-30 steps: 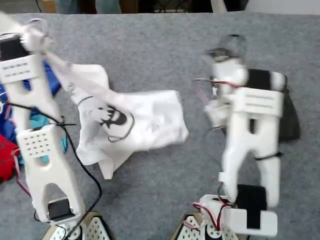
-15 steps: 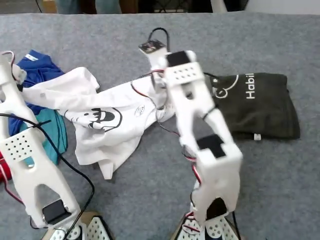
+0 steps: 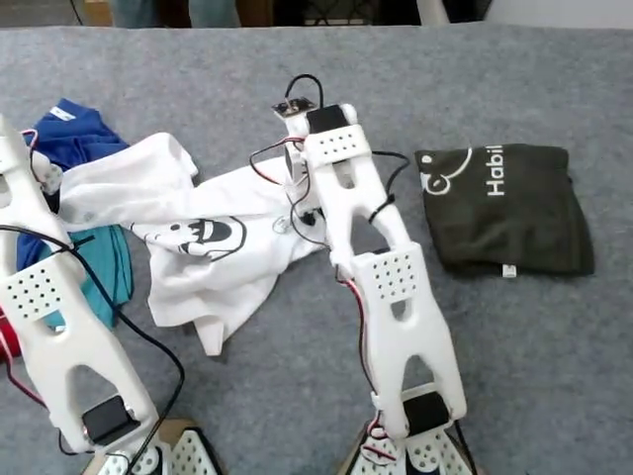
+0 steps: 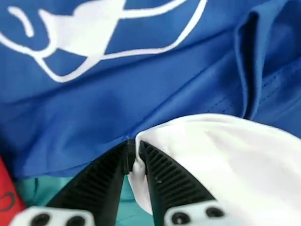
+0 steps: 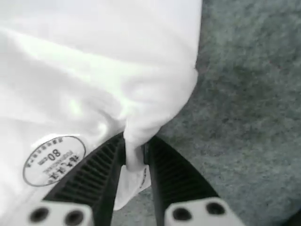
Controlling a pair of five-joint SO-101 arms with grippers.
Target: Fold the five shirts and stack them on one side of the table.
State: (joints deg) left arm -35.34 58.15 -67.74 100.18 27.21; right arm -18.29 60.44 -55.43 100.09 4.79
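A white shirt with a black face print lies crumpled and stretched across the middle of the grey table. My left gripper is shut on one edge of the white shirt at the far left, over a blue shirt. My right gripper is shut on the opposite edge of the white shirt, near the table's middle; in the high view the right arm reaches over that edge. A folded black shirt lies at the right. The blue shirt, a teal one and a red one are piled at the left.
Grey cloth covers the table, with bare room at the back and front right. Black and red cables trail from both arms near the white shirt. The arm bases stand at the front edge.
The right arm swung from the black shirt over to the white shirt's right edge and took hold. The left arm lowered its edge toward the front, and the shirt stretched out.
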